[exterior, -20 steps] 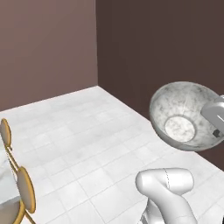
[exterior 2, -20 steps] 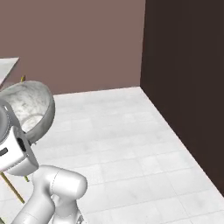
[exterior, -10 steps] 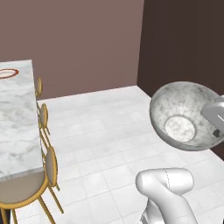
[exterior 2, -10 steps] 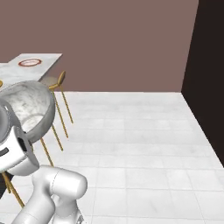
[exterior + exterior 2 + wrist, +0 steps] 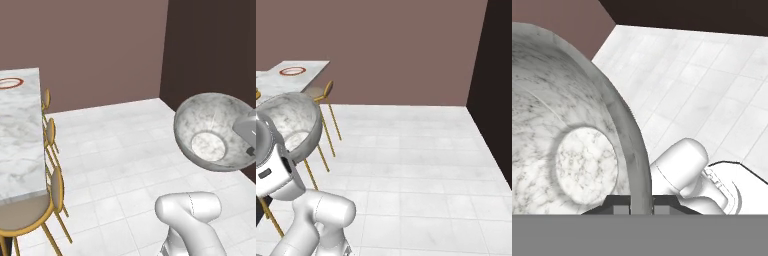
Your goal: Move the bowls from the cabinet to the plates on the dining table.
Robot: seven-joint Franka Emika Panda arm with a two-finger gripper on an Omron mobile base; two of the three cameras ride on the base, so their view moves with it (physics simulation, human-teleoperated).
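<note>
Well clear of the veined marble bench point(image 5: 20, 135) with its red-rimmed plate point(image 5: 10, 83), the fingers point(image 5: 641, 204) stay clamped on the rim of a deep, round, grey-white marbled bowl point(image 5: 214, 131), carried tilted over the pale tiled floor point(image 5: 125, 155).

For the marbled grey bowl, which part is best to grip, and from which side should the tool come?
Grip the marbled grey bowl by its thin rim wall, one finger inside and one outside, coming edge-on from the rim side. Its round, deep body is likely too wide to span. The tool is shut on the rim in just this way.
</note>
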